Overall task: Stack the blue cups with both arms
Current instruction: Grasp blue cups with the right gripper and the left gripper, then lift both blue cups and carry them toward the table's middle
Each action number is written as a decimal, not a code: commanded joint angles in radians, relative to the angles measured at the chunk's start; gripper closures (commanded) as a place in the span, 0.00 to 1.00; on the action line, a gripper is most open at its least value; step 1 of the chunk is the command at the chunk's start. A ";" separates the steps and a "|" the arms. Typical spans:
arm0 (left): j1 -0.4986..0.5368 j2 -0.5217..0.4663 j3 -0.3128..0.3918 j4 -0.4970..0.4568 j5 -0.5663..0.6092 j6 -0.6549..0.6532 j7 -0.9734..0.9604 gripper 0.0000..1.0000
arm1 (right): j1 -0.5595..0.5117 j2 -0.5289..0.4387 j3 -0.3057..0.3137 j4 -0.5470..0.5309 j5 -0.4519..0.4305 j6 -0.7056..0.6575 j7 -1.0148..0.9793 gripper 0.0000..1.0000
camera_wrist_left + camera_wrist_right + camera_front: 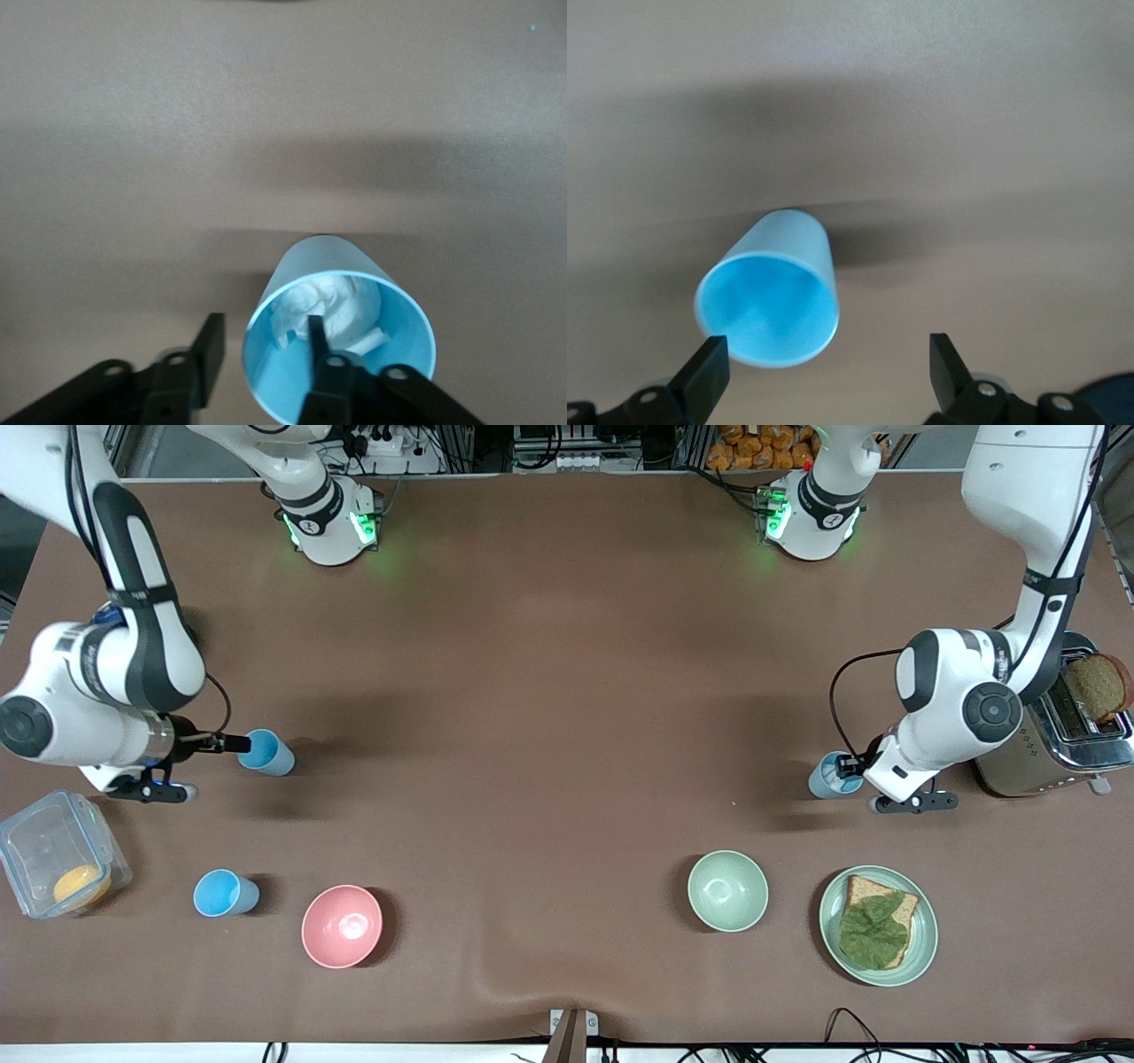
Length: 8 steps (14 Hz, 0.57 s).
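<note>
Blue cups are sitting apart — nothing is stacked yet. The left gripper (pixel 261 354) is straddling the wall of a greyer cup (pixel 831 776) beside the toaster (pixel 1054 740), not yet clamped. The right gripper (pixel 828 367) is hanging released by another cup (pixel 264 752). A third cup (pixel 223 893) is waiting nearer the camera, beside the pink bowl (pixel 342 926).

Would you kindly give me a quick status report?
Left gripper straddling greyer cup's rim. Right gripper open beside second cup. Third cup untouched.
</note>
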 commanded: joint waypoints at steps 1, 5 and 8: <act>-0.015 0.006 -0.005 0.016 0.013 0.011 0.006 1.00 | -0.020 0.038 0.016 0.010 -0.016 0.007 -0.016 0.00; -0.017 0.000 -0.076 0.111 -0.037 -0.018 -0.003 1.00 | -0.018 0.089 0.017 0.012 -0.014 0.010 -0.016 0.00; -0.024 0.003 -0.148 0.192 -0.134 -0.084 -0.060 1.00 | -0.015 0.108 0.017 0.012 -0.014 0.010 -0.018 0.28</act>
